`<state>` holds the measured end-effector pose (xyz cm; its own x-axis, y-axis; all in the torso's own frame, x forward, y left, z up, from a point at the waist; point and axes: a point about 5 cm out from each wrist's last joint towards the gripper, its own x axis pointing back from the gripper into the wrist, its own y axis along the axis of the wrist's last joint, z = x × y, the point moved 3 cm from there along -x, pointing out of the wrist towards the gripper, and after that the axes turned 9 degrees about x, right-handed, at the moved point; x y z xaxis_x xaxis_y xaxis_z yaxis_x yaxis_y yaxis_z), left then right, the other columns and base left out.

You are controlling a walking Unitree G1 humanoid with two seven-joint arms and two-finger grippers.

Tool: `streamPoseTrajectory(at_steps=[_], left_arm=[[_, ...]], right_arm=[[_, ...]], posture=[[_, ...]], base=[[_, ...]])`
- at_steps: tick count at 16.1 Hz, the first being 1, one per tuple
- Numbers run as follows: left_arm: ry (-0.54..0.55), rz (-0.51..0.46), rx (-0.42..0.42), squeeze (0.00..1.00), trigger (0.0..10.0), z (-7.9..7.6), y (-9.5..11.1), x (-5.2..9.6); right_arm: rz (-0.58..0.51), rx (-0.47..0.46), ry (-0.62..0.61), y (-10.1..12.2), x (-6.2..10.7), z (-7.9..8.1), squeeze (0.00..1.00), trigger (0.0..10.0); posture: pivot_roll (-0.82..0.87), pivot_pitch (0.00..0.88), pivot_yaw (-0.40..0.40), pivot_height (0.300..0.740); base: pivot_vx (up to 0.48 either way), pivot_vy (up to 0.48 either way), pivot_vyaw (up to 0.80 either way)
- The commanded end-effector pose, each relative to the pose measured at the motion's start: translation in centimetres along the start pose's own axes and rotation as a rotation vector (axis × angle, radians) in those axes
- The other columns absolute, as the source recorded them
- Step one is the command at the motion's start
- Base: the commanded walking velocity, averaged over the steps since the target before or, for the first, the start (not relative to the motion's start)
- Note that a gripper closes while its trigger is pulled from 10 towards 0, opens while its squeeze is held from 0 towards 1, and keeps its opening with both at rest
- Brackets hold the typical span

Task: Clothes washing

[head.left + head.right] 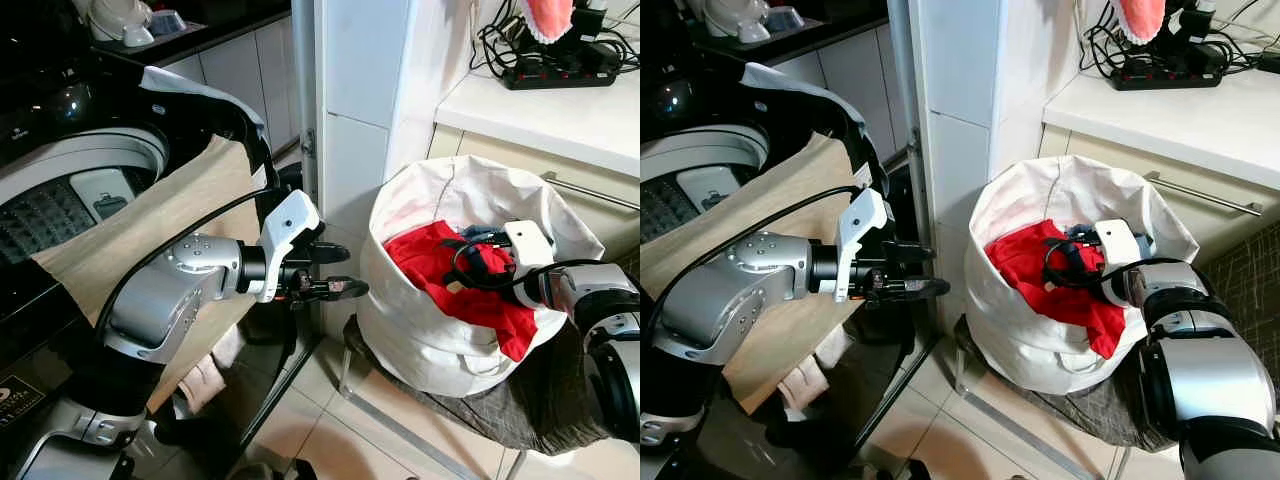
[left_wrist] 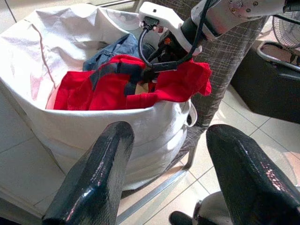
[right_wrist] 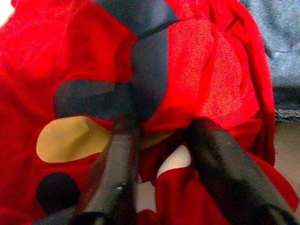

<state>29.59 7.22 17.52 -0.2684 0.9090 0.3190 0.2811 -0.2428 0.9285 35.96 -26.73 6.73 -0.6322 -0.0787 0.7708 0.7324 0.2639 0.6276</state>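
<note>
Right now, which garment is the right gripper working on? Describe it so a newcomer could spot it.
Find the white laundry bag below the counter. On top lies a red garment with dark patches, spilling over the rim, the right gripper in its folds. The denim behind is blue.
</note>
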Motion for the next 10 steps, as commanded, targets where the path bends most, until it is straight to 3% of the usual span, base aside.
streamPoseTrajectory(at_steps=[1, 8, 10], left_arm=[[-0.013, 0.005, -0.02, 0.0, 10.0, -0.3, 0.5, -0.1], [0.1, 0.028, -0.014, 0.0, 10.0, 1.6, 0.1, -0.2], [0.143, -0.002, -0.009, 0.0, 10.0, 2.1, 0.4, -0.2]], right_arm=[[-0.001, -0.029, -0.013, -0.3, 0.0, -0.2, 0.0, 0.0], [-0.091, -0.113, -0.04, 1.4, 0.6, -1.0, 0.0, 0.0], [-0.194, -0.187, -0.033, 3.7, 1.5, -1.6, 0.0, 0.0]], posture=[[0.01, 0.0, 0.049, 0.74], [0.0, 0.0, 0.048, 0.74], [0.0, 0.0, 0.041, 0.74]], base=[[0.0, 0.0, 0.0], [0.0, 0.0, 0.0], [0.0, 0.0, 0.0]])
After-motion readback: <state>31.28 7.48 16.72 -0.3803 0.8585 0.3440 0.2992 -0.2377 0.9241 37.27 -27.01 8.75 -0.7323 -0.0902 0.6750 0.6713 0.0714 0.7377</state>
